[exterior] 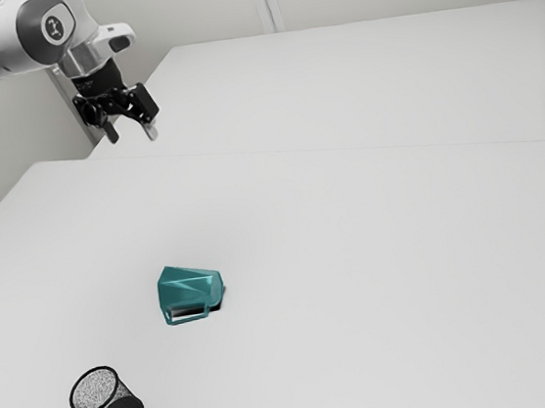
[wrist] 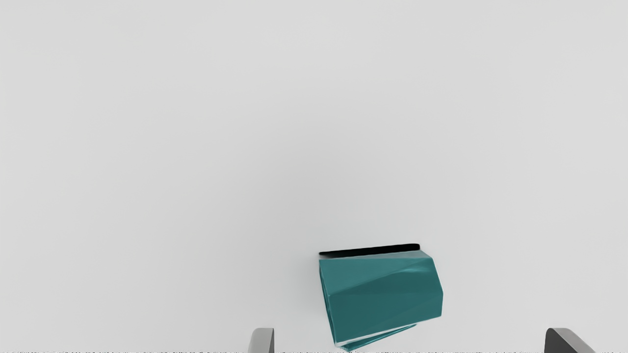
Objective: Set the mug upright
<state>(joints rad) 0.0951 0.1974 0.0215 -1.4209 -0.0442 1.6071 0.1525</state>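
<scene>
Plainly, the mug [exterior: 191,293] lies on its side on the table [exterior: 380,280], apart from the mesh cup [exterior: 108,405], so the upright pose the task wants is not there as things lie. The gripper [exterior: 133,136] is spread wide with nothing in its grasp, well above the tabletop and clear of the mug. What is left, I'd judge, is the whole righting: closing on the mug, turning it onto its base, and letting go once it stands steady.
</scene>
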